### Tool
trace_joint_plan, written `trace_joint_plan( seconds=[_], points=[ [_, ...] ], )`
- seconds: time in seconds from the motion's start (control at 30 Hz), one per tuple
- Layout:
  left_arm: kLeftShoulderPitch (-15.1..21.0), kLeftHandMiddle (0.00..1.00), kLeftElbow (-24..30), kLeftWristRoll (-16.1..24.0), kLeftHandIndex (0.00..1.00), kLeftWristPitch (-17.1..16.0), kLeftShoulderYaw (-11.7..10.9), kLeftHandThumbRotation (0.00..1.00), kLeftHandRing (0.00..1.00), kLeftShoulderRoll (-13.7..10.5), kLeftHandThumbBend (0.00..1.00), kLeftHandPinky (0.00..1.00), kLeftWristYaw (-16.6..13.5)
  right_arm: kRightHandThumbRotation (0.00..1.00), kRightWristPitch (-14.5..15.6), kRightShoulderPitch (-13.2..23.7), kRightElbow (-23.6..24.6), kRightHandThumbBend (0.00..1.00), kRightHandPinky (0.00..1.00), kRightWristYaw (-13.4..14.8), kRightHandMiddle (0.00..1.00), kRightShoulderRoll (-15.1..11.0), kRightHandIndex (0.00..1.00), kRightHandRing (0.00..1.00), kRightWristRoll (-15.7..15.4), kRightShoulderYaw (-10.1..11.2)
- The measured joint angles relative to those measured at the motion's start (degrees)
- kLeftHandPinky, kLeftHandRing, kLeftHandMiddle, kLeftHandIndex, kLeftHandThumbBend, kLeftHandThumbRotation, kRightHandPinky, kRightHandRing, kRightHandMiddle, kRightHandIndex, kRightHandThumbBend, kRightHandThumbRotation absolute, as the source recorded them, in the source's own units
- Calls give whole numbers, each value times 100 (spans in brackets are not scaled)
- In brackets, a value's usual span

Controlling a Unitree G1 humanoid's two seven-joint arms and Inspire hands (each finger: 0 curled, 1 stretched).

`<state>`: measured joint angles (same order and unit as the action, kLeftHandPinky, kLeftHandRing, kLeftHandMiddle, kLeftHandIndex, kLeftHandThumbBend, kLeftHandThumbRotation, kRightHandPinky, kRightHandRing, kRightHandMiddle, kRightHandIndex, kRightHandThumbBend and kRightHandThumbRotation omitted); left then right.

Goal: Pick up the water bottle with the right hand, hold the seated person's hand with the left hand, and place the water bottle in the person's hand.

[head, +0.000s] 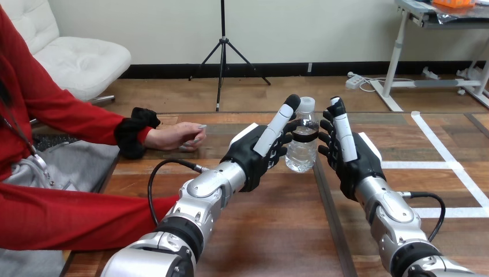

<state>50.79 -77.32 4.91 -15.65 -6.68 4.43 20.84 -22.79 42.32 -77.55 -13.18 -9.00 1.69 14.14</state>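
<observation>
— While standing upright on the brown wooden table (277, 231), sits between the two robot hands: clear plastic water bottle (301, 144) with a white cap, at the far end of the dark seam (328, 208) running down the tabletop.

— Gripped by either one?

— Not closed on by either. Right hand (352, 156), black with white shells, just beside the bottle on its right, palm turned toward the bottle, fingers (345, 130) raised and only loosely bent toward the plastic. Touching or just short of it: cannot tell.

— And the other side?

— Left hand (254, 153) just beside the bottle on its left, palm turned toward it. One finger (277, 127) stretched straight, tip about level with the cap; the rest relaxed and spread. Contact with the bottle: cannot tell there either.

— Person's hand?

— Person's hand (173, 137), coming out of a red sleeve with a black cuff, resting on the table at the view's left, fingers loosely curled. Apart from the left hand, bare wood between the two. Well apart from the bottle.

— Anything else on the wood?

— White tape lines (421, 165) across the tabletop, off to the right of the right hand.
</observation>
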Motion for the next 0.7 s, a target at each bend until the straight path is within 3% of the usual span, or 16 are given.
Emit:
trace_joint_plan(
  seconds=[0.7],
  points=[
    [-196,99,4,-139,96,-376,-65,100,97,-2,100,94,713,100,-593,-612,110,100,94,-341,98,89,98,96,74,-6]
  ],
)
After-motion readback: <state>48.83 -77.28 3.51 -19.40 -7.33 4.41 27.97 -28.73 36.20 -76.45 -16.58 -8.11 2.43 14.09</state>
